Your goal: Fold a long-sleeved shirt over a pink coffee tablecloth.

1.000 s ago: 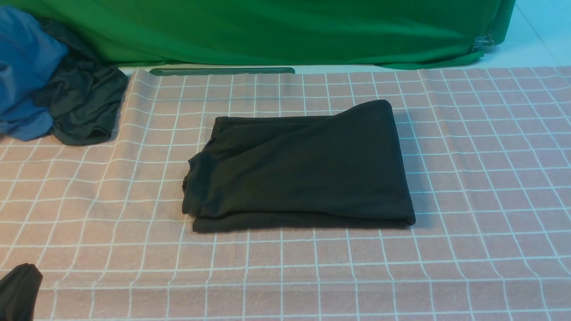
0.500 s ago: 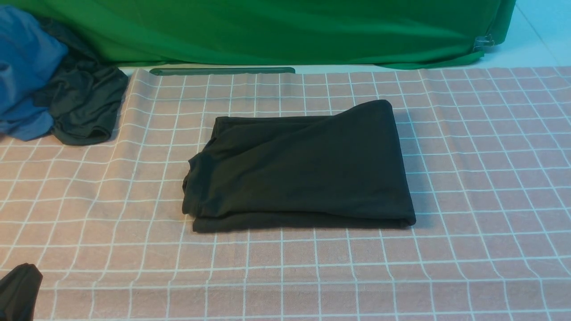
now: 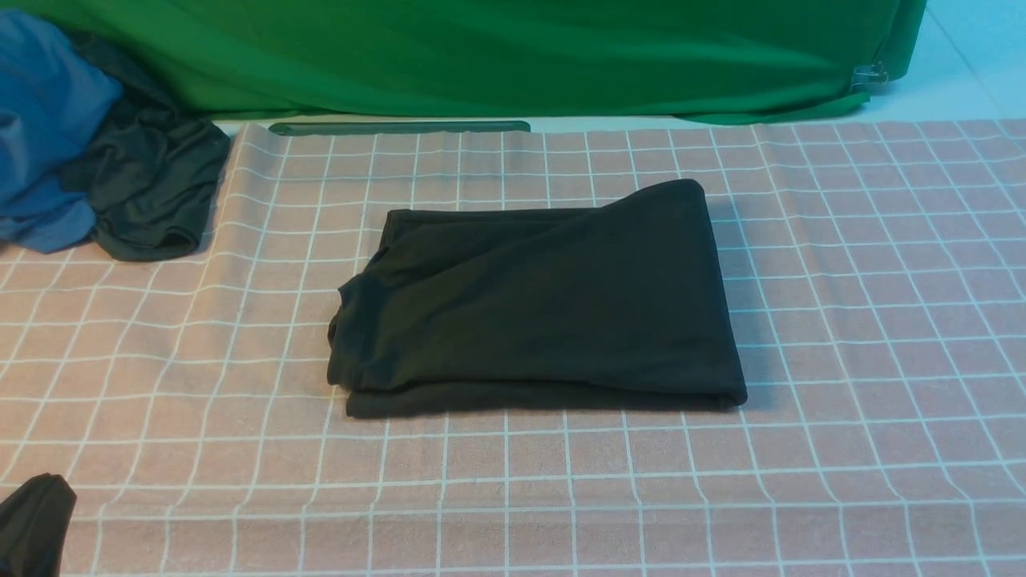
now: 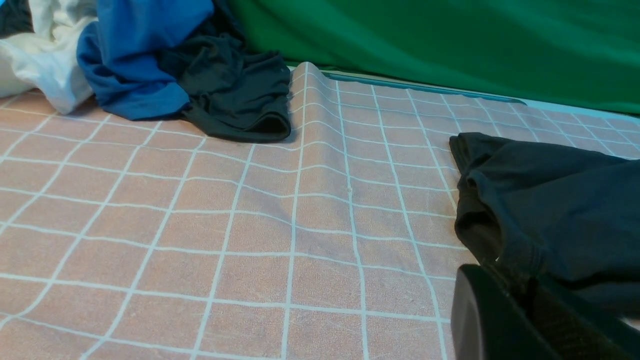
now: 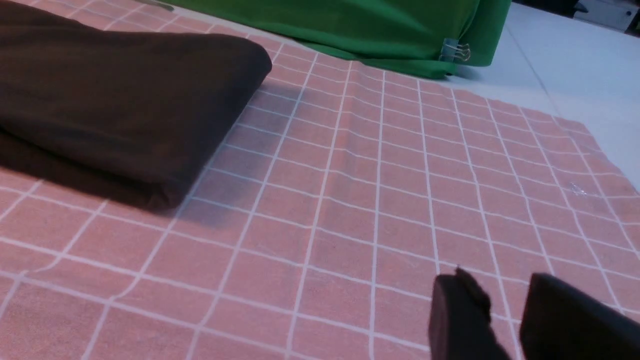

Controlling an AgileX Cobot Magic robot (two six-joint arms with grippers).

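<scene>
The long-sleeved shirt [image 3: 537, 304] lies folded into a black rectangle in the middle of the pink coffee tablecloth [image 3: 842, 320]; no print shows. My left gripper [image 3: 36, 521] sits low at the near left corner, well apart from the shirt. In the left wrist view its fingers [image 4: 475, 300] press together with nothing held, and the shirt [image 4: 560, 200] lies beyond them. My right gripper [image 5: 500, 290] is outside the front view. It hovers over bare tablecloth [image 5: 380, 200], jaws apart and empty, to the right of the shirt's folded edge [image 5: 115, 90].
A blue garment [image 3: 40, 120] and a smaller dark grey garment [image 3: 152, 184] are heaped at the far left, with a white cloth [image 4: 40, 55] beside them. A green backdrop [image 3: 481, 56] hangs along the back, clipped [image 3: 870, 76] at its right end. A green bar [image 3: 401, 127] lies below it.
</scene>
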